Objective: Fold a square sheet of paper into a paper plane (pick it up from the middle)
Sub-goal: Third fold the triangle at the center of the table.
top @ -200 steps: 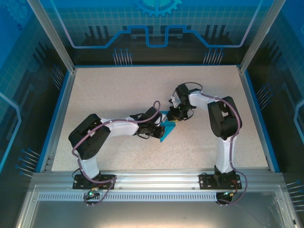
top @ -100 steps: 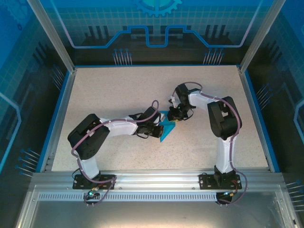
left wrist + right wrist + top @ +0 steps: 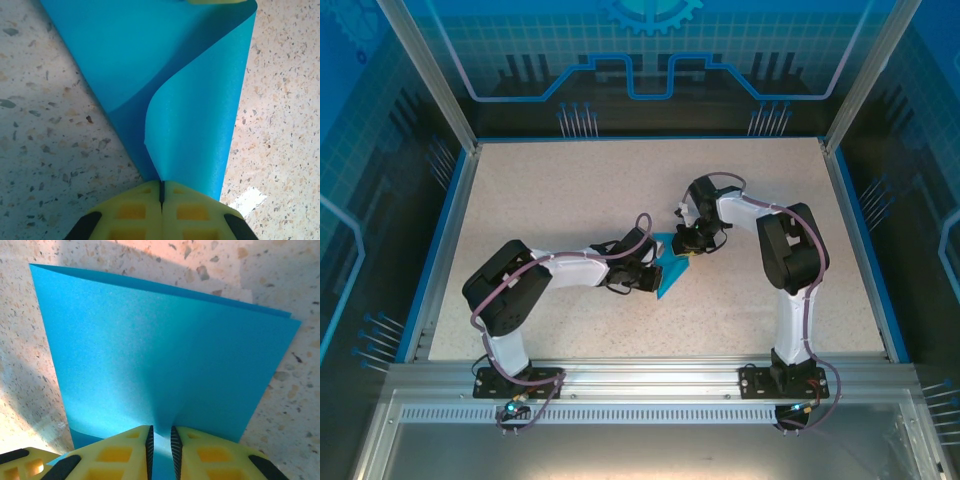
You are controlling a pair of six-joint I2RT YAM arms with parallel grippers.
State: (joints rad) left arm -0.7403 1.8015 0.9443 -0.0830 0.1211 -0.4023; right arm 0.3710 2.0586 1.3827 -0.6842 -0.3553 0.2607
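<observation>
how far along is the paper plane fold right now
Done: the thin bright blue paper sheet already has at least one fold, lying doubled on the speckled table. In hand: left tool pinches an edge, right tool is part open at the paper, one flap curling over. Remaining: no pointed dart shape yet.

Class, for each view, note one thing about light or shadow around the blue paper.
Top external: even light, the blue paper small. Left wrist: its curled flap shades the layer beneath; a bright patch glares on the table. Right wrist: pinkish cast on the table at the top, grey shadow left of the paper.
</observation>
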